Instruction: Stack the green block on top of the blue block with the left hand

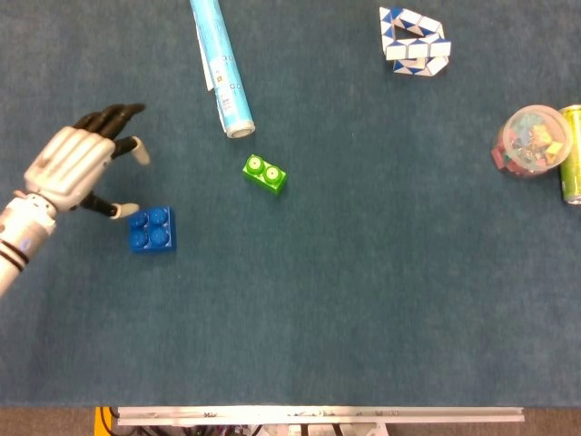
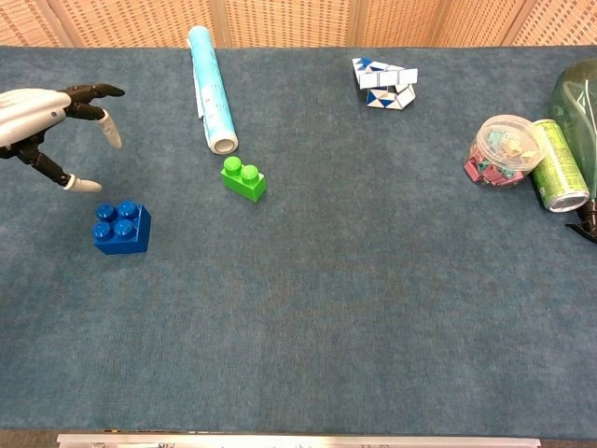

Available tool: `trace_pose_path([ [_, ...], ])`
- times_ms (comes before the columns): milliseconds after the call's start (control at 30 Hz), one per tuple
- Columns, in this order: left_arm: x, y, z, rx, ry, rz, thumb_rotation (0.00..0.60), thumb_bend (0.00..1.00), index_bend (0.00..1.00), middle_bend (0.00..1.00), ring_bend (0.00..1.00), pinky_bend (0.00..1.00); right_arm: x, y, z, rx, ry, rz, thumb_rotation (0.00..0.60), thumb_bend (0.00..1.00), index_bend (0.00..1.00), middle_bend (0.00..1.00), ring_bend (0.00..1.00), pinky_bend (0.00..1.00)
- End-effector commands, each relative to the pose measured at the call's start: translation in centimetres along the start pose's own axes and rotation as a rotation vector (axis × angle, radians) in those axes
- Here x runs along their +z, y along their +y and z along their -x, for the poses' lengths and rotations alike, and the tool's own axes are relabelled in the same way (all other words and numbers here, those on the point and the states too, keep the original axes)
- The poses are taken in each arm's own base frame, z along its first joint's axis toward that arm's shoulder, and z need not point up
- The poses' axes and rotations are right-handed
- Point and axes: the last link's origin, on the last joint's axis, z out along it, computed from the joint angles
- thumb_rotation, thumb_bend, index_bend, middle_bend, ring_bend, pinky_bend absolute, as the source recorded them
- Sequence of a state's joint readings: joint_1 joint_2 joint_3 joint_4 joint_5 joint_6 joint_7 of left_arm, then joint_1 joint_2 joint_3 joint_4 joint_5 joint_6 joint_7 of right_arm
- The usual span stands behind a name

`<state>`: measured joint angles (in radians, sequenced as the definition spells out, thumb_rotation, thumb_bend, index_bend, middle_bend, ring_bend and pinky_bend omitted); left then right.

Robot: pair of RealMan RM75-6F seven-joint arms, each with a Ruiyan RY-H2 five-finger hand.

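Square blue four-stud plastic block (image 2: 121,227) sits nearest you, alone on the teal felt table (image 2: 326,308). Your left hand (image 1: 80,162) hovers just beside it, fingers spread, holding nothing. Small green two-stud block (image 2: 243,178) lies farther in, just short of the pale blue paper roll (image 2: 211,89).

A robot test bench in a lab. Blue felt (image 2: 326,308) covers the table, toys scattered across it. Woven screens (image 2: 280,19) stand behind.

No text can be read. Small printed marks are seen on the label of the light-blue roll (image 1: 221,64), but they are too blurred to be made out.
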<state>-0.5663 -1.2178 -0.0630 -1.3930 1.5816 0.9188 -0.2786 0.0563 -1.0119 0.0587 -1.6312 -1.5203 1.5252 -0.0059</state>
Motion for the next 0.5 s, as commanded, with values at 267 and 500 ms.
trace_pose_path([
  [267,3.4,1.7,-0.2,-0.057,0.0,0.126,0.6,0.15,0.38,0.03,0.0,0.13,0.4,0.6,0.4,-0.015,-0.017,0.035,0.6,0.1,0.22,0.26,0.13,0.14],
  [500,5.7,2.9,0.1,-0.039,-0.055,0.192,0.6,0.17,0.38,0.03,0.0,0.13,0.7,1.3,0.7,-0.028,-0.033,0.073,0.6,0.1,0.22,0.26,0.13,0.14],
])
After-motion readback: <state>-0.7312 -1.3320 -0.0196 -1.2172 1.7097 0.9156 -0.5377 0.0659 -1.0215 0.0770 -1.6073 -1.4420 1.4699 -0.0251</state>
